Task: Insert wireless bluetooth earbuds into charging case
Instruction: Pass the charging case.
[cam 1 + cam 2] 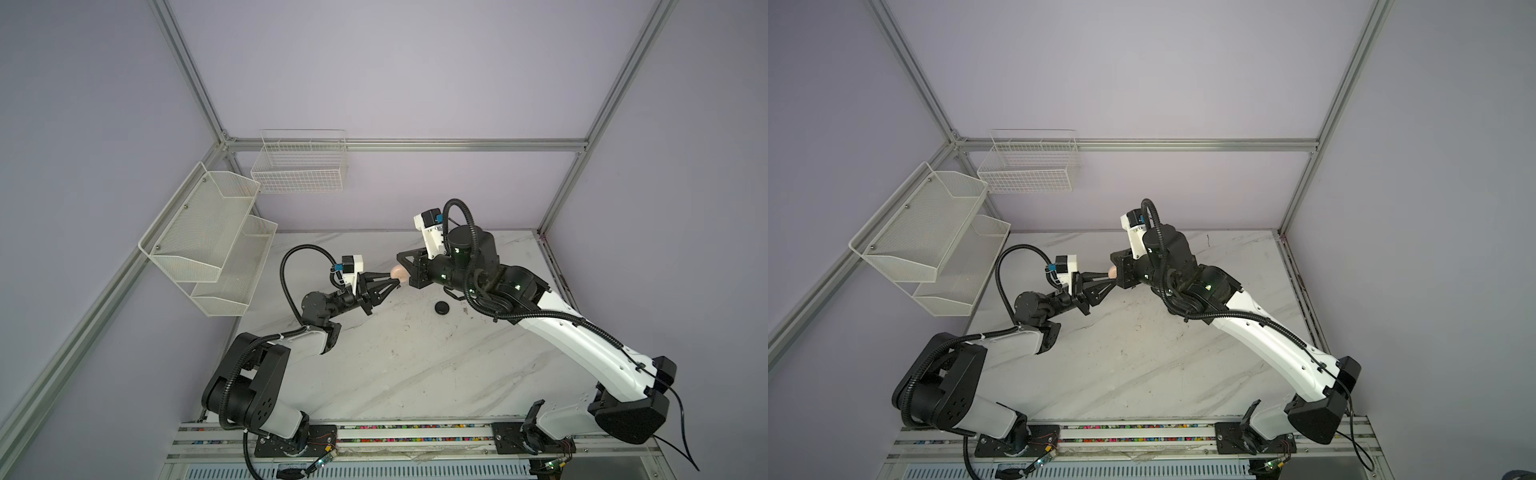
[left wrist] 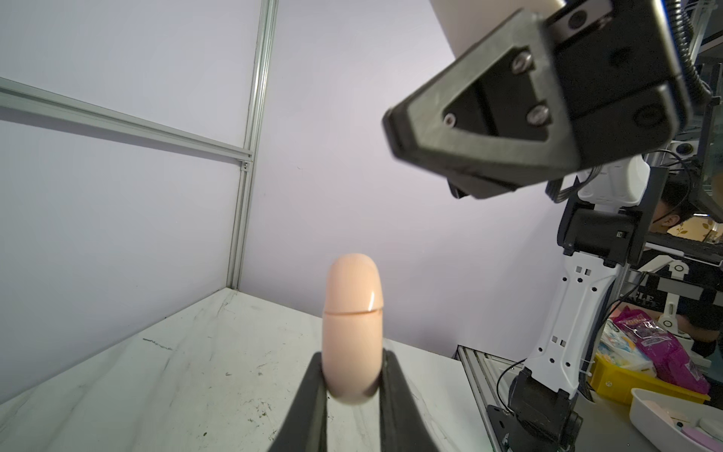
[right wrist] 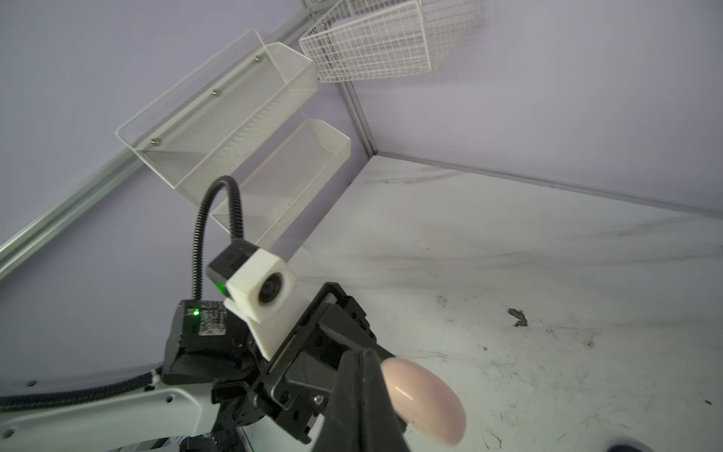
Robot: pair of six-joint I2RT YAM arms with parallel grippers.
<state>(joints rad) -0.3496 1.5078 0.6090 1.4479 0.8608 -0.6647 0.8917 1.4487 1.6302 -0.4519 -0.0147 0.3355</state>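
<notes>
Overall: two arms meet over the back middle of a white marble table, both raised off it.
Left gripper: clamped on a pink case, one finger pressed against each flat face.
Pink case: a rounded puck held on edge and clear of the table; the seam between lid and base is a thin line, so the lid is shut.
Case in both top views: only a small pale patch shows between the two grippers.
Right gripper: fingers pressed together with nothing between them.
Right gripper's place: its tip is near the free end of the pink case; the left wrist view shows a gap between them, while the right wrist view is too close to tell whether they touch.
Black puck: lies flat on the table below the right arm's wrist, well apart from both grippers; it may be a second case, but it is too small to be sure.
Wall fittings: a two-tier mesh shelf and a wire basket hang in the back left corner.
</notes>
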